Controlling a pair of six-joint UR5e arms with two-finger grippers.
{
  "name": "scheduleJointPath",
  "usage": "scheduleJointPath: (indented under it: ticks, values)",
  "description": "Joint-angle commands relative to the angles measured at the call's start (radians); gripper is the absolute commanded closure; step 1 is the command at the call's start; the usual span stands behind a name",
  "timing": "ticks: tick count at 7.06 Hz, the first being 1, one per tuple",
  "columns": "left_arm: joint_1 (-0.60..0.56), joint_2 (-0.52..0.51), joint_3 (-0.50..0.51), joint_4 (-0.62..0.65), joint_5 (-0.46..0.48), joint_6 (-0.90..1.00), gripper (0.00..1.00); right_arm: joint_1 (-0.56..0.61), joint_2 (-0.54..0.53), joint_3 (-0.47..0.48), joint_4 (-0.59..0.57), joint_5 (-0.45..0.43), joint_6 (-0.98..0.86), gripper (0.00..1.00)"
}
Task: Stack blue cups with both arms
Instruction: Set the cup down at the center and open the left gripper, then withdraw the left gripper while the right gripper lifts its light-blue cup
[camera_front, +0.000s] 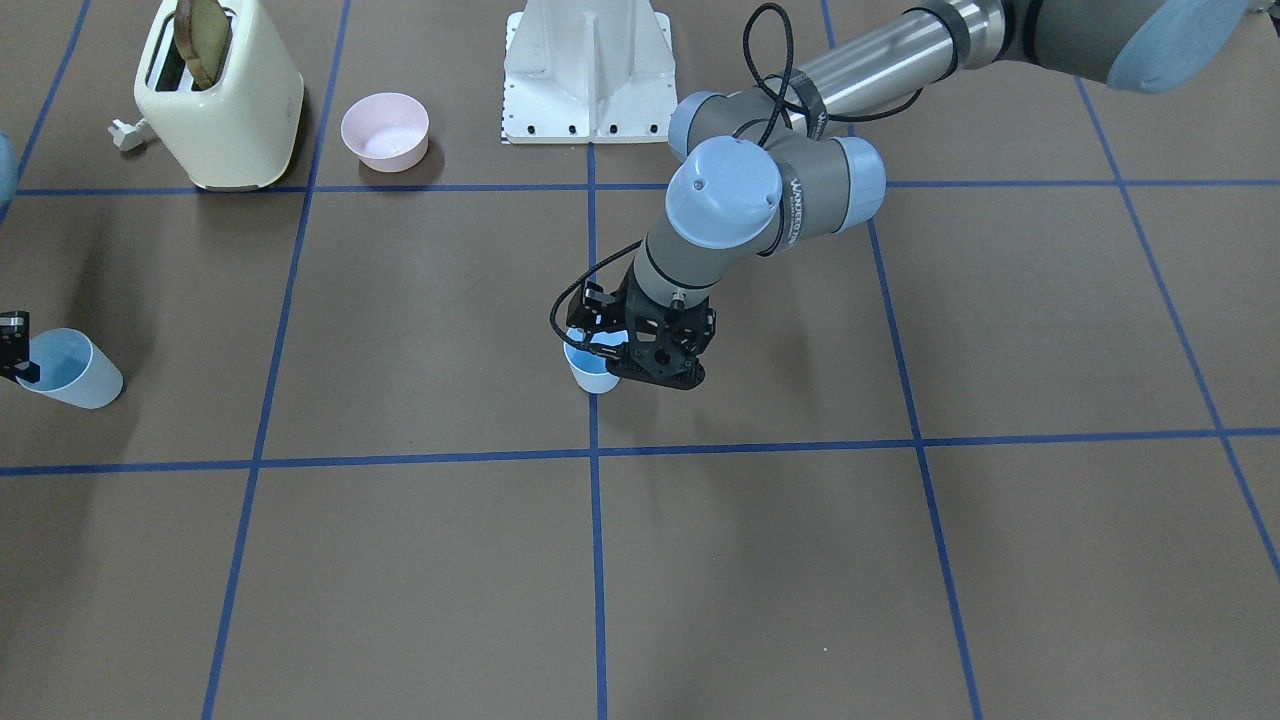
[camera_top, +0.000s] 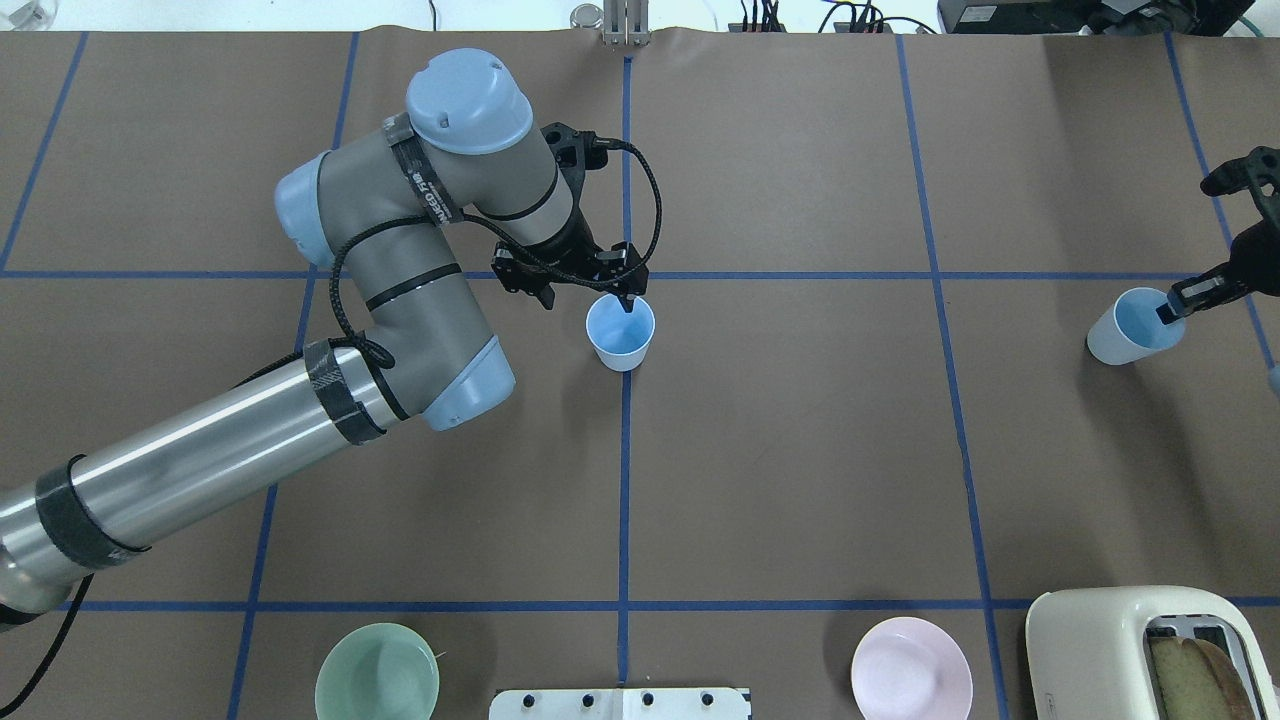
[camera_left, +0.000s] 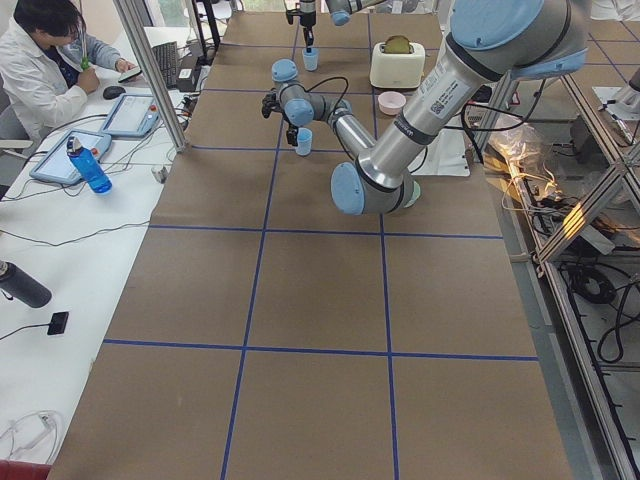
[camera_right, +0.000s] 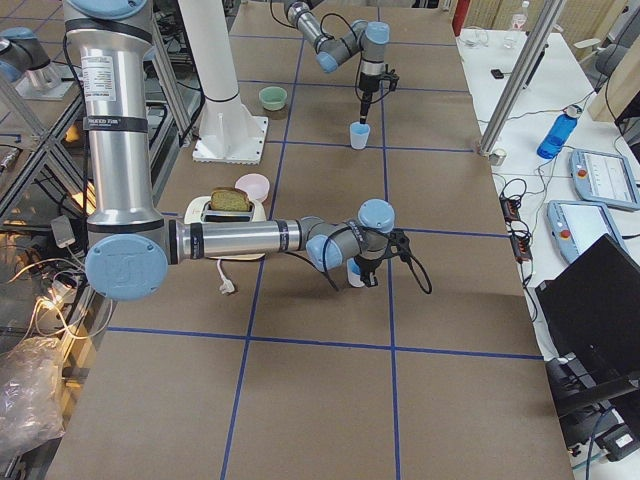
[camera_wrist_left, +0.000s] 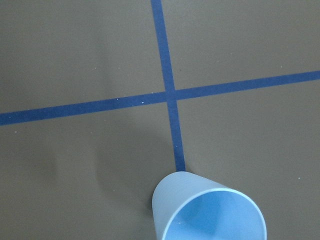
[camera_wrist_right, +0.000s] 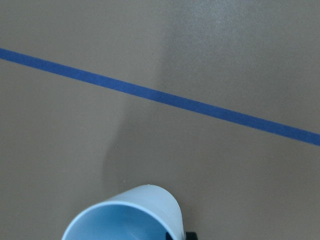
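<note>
One blue cup stands upright near the table's middle on a blue tape line; it also shows in the front view and the left wrist view. My left gripper is above its far rim, wide open, not holding the cup. The second blue cup is at the table's right side, seen too in the front view and the right wrist view. My right gripper grips its rim, one finger inside.
A cream toaster holding toast, a pink bowl and a green bowl sit along the robot's edge beside the white base post. An operator sits at a side desk.
</note>
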Motion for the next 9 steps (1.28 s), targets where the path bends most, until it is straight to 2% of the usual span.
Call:
scheduleJointPath:
  ticks: [1,4,5,7,8,9]
  values:
    - [-0.049,0.048,-0.057,0.006,-0.047,0.018,0.03,0.001,0.008,0.005,-0.004,0.002,0.000,0.86]
    - [-0.175,0.152,-0.110,0.009,-0.170,0.120,0.03,0.008,0.045,0.010,-0.025,0.012,0.003,0.86]
    - [-0.239,0.194,-0.118,0.009,-0.214,0.183,0.03,0.022,0.093,0.040,-0.116,0.016,0.004,0.86]
    - [-0.335,0.255,-0.127,0.062,-0.236,0.353,0.02,0.022,0.195,0.183,-0.406,0.016,0.004,0.86]
    - [-0.396,0.274,-0.152,0.171,-0.236,0.499,0.02,0.019,0.254,0.233,-0.530,0.014,0.011,0.86]
    - [-0.449,0.288,-0.170,0.284,-0.235,0.656,0.02,-0.004,0.301,0.275,-0.594,0.017,0.074,0.86]
